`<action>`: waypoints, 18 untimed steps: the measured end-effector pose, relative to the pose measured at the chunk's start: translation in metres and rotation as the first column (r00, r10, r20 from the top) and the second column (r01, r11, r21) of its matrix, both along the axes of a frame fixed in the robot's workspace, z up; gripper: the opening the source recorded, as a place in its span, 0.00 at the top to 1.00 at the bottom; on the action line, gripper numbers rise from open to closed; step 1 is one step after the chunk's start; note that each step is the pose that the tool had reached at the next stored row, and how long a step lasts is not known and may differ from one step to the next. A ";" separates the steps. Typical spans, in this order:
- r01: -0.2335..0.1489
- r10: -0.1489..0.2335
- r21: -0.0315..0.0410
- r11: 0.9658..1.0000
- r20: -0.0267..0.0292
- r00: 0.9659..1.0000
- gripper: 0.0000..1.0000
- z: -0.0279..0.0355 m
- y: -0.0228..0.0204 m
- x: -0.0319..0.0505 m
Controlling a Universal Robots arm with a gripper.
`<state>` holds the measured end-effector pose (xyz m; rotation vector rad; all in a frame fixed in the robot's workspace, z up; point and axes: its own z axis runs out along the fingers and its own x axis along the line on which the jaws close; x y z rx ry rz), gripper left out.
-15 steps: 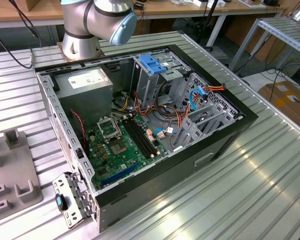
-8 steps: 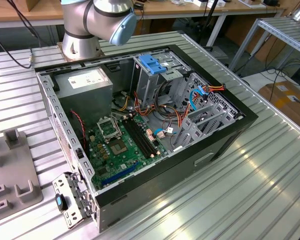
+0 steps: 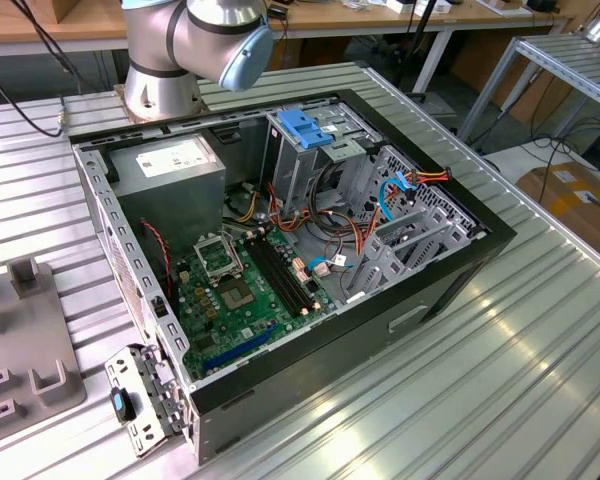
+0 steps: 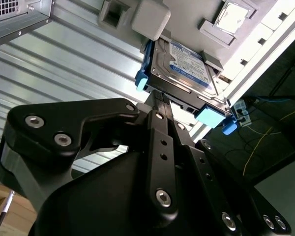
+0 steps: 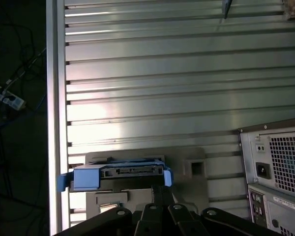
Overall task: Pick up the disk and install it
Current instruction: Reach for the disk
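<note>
In the exterior view, a ribbed aluminium desk (image 3: 500, 380) carries an open black tower computer case (image 3: 420, 300) lying on its side. Inside it, from the exterior view's left to its right, sit a grey metal power-supply box with a white sticker (image 3: 170, 165), a green motherboard (image 3: 235, 295), a light-blue plastic latch piece (image 3: 305, 125) on top of a drive cage, and bare silver metal drive bays (image 3: 410, 235). The silver-and-blue arm base (image 3: 180, 50) stands just beyond the case's far side. In both wrist views, the flat rectangular silver-metal disk (image 4: 184, 61) (image 5: 118, 173), with its white-and-blue label and blue plastic side rails, is outside the case. It lies on a grey plastic holder (image 5: 184, 157) near the desk's edge, beside the case's vented rear. The black gripper (image 4: 160, 98) (image 5: 161, 189) is still well above the disk. It is shut, but not on the disk.
</note>
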<state>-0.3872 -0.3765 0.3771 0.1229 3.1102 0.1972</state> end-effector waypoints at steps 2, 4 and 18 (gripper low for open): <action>0.000 0.000 -0.013 1.000 -0.005 1.000 0.89 -0.0003 0.0001 0.0000; 0.000 0.000 -0.037 0.999 -0.020 1.000 0.89 -0.0010 0.0000 0.0000; -0.011 0.008 -0.065 0.998 -0.047 0.999 0.89 -0.0041 0.0069 -0.0077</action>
